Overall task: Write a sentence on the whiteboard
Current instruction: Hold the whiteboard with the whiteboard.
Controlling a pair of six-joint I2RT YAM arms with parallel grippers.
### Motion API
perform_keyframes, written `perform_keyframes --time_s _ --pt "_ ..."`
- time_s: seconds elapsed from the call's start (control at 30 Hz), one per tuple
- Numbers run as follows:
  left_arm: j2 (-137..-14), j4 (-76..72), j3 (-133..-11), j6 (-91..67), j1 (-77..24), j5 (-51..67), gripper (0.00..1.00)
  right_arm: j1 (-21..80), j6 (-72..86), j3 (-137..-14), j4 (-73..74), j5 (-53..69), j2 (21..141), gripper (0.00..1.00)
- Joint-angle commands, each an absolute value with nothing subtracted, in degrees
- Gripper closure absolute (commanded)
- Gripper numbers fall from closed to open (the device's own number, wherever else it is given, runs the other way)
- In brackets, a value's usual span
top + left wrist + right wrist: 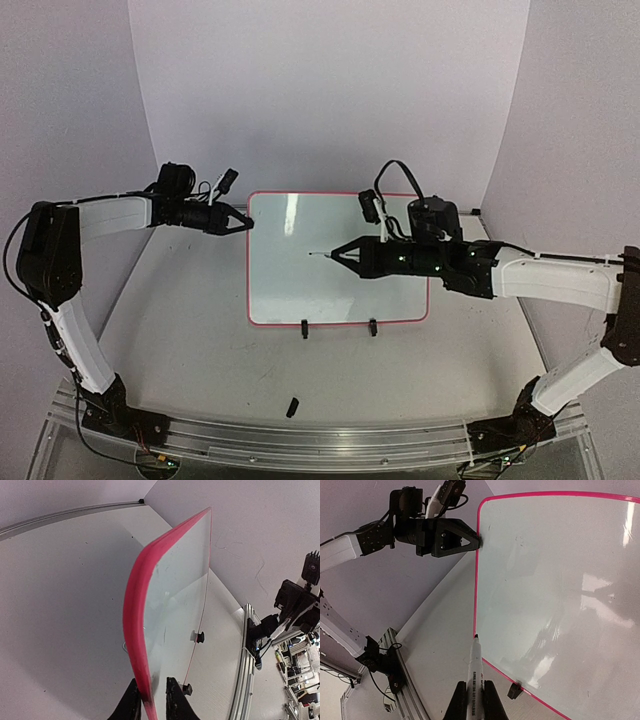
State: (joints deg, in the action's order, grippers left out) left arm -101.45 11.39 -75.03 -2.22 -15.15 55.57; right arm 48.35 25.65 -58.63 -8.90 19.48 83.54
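black left jaws, close to the lens in the left wrist view, are closed on the red-pink frame [134,610] of the whiteboard [300,290], at the far end of its left edge. glossy and white, the whiteboard sits in the middle of the tabletop [190,340] between the two arms, its two black clip feet [304,328] on the near edge. right jaws are clamped on a slim marker [475,670], its tip pointing left over the board's middle; whether it touches cannot be told. a small black object [292,407] lies on the tabletop nearer the arm bases.
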Motion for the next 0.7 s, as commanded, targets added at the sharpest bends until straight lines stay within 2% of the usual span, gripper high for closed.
perform_keyframes --time_s 0.0,0.2,0.67 --pt "-99.41 7.59 -71.56 1.42 -15.19 58.20 0.92 49.48 25.53 -61.64 -11.61 19.32 84.05 1.00" --pt "-96.34 6.91 -67.16 4.85 -15.19 57.86 1.00 50.91 25.08 -61.98 -12.81 16.53 84.33 1.00" --pt "-94.15 9.21 -63.52 10.41 -15.63 54.84 1.00 52.37 27.92 -66.58 -27.18 13.14 94.38 1.00"
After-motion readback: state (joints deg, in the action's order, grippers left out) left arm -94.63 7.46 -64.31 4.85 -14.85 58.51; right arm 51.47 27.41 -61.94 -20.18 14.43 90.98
